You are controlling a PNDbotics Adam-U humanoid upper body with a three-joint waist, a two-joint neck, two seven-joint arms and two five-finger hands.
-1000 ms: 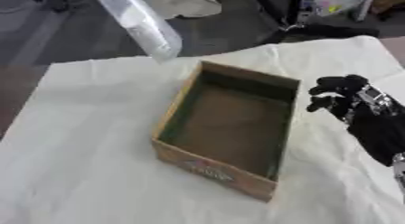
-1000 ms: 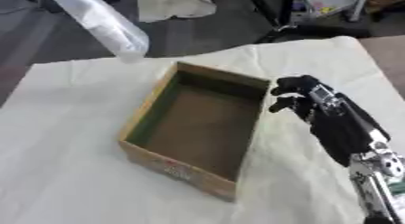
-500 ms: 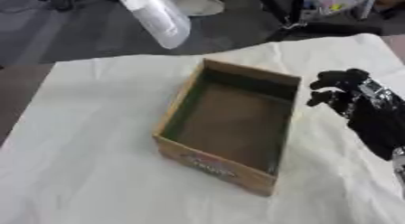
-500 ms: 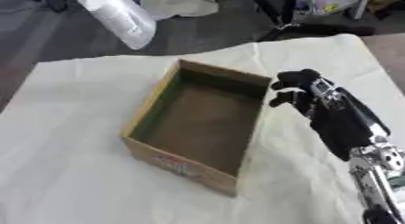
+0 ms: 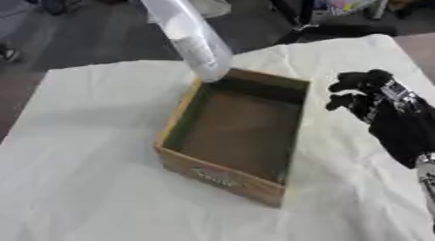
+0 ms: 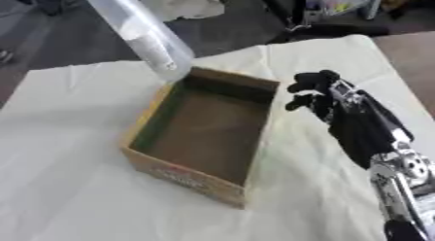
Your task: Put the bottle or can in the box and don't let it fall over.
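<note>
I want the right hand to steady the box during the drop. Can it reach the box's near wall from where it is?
Probably yes. The right hand hovers just beside the box, apart from its right wall, with only bare cloth between. The bottle is over the far left corner, out of its way.

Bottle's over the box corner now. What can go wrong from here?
1. The clear bottle hangs tilted, its low end at the box far-left rim; it may catch the wall or land slanted and tip over.
2. The right robot hand sits close beside the box's right wall and might nudge it.
</note>
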